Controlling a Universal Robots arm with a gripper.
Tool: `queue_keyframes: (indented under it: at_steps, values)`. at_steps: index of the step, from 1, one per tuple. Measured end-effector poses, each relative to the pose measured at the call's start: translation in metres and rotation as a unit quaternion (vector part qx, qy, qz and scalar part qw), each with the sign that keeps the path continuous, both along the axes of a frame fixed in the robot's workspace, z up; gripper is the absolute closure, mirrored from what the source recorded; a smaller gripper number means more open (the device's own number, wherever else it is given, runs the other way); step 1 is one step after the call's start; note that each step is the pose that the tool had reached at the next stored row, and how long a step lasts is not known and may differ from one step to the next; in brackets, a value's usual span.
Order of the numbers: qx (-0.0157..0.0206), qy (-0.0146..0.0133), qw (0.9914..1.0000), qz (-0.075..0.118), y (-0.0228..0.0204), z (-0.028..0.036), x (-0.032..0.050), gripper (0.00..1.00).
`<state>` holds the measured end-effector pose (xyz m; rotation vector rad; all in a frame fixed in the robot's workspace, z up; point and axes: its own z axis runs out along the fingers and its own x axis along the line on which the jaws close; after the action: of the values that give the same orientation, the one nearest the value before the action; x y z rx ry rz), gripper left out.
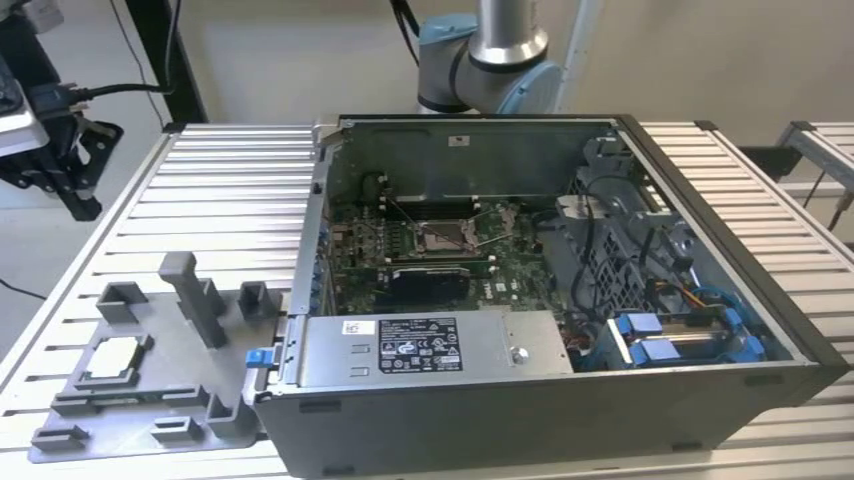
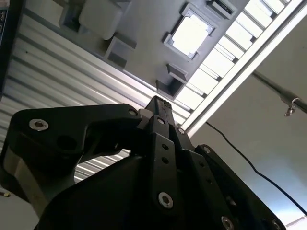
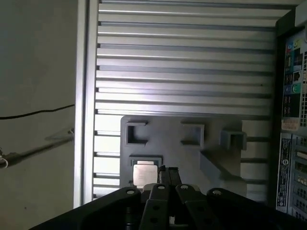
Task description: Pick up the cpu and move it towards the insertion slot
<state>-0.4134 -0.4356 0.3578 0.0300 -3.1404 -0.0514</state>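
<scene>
Status: cpu (image 1: 114,357) seated in fixture, gripper (image 3: 168,174) empty

The thin square cpu, with its pale silvery metal top, lies flat inside a raised square frame on the matte grey plastic fixture (image 1: 174,405). The fixture rests on the ribbed aluminium table (image 1: 227,190), to the exterior view's left of the open computer case (image 1: 534,420). Inside the case, the insertion slot (image 1: 445,237) shows as a shiny metal frame around a tan centre on the green motherboard (image 1: 507,280). In both wrist views the black gripper's fingers (image 2: 160,120) are pressed together with nothing between them, and their tips are clear of the cpu.
</scene>
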Motion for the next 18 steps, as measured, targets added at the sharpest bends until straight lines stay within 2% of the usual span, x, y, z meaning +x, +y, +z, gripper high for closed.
queue_keyframes:
  at_steps: [9,18]
  values:
    - [0.0,0.0,1.0,0.0,-0.0095,0.0,-0.0047,1.0]
    - [0.0,0.0,1.0,0.0,-0.0159,0.0,-0.0086,1.0]
